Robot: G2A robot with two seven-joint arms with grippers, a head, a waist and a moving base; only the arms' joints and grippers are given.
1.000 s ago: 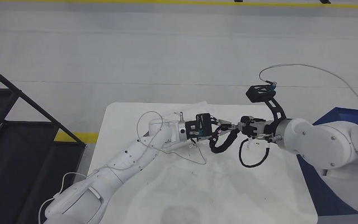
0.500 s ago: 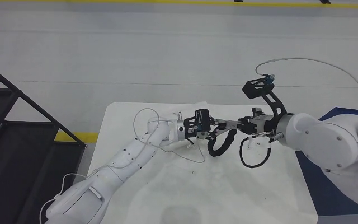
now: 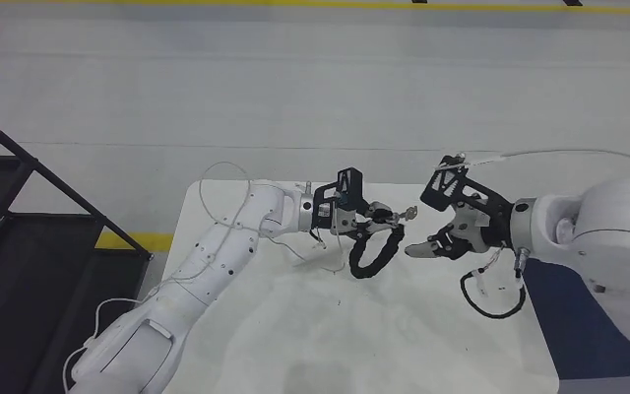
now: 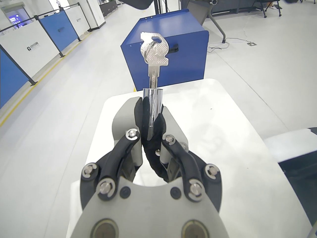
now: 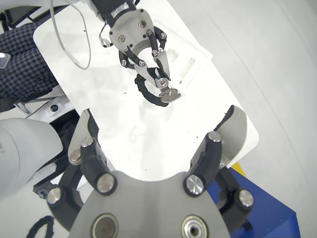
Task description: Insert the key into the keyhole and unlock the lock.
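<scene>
My left gripper (image 4: 151,115) is shut on a black cable lock; its chrome cylinder (image 4: 153,100) sticks out between the fingers, held above the white table (image 3: 394,325). A silver key (image 4: 154,53) sits in the cylinder's keyhole, with a second key on its ring. The top view shows the left gripper (image 3: 372,217), the key (image 3: 402,213) and the black cable loop (image 3: 372,254) hanging below. My right gripper (image 3: 425,248) stands open to the right of the key, apart from it. The right wrist view shows the lock (image 5: 162,83), the keys (image 5: 170,95) and the open right gripper (image 5: 161,122).
A white foam tray (image 5: 188,66) with rectangular slots lies on the table beyond the left gripper. A blue box (image 4: 171,50) stands on the floor off the table's right end. A loose black cable loop (image 3: 492,295) hangs from the right arm.
The right gripper has let go of the key and drawn back to the right, now open. The left gripper has shifted slightly with the lock, key left in the keyhole.
</scene>
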